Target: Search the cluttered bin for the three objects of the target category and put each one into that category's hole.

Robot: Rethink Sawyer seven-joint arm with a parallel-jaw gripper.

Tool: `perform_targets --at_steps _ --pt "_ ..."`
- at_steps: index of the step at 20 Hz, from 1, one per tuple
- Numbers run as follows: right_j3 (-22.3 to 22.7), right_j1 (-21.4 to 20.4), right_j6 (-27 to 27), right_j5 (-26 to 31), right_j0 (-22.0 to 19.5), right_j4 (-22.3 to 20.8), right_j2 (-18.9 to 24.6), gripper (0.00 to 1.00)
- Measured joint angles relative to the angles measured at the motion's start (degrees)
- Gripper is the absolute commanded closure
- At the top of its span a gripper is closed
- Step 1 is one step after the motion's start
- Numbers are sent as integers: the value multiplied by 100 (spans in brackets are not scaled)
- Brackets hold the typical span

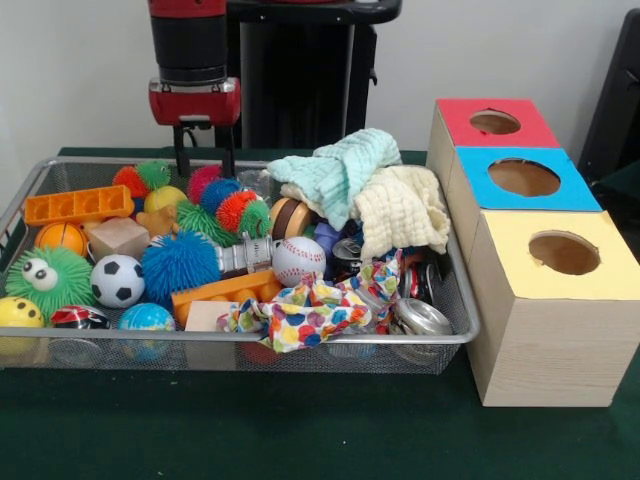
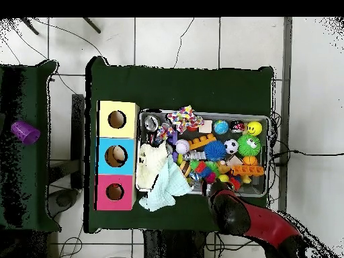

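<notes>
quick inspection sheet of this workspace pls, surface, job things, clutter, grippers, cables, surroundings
surface: green table cover, bare in front of the bin.
job's things: wire mesh bin packed full; wooden boxes with a red-top hole, a blue-top hole and a yellow-top hole beside it.
clutter: soccer ball, baseball, blue spiky ball, mint cloth, cream cloth, orange brick.
grippers: gripper at the bin's far edge, fingers apart, holding nothing.
cables: cables on the floor.
surroundings: tiled floor; purple cup on a side table.
</notes>
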Motion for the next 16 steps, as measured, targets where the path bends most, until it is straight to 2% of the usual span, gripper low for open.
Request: perform_targets --at_steps 16 --pt "-3 414 0 -2 -175 -31 22 0"
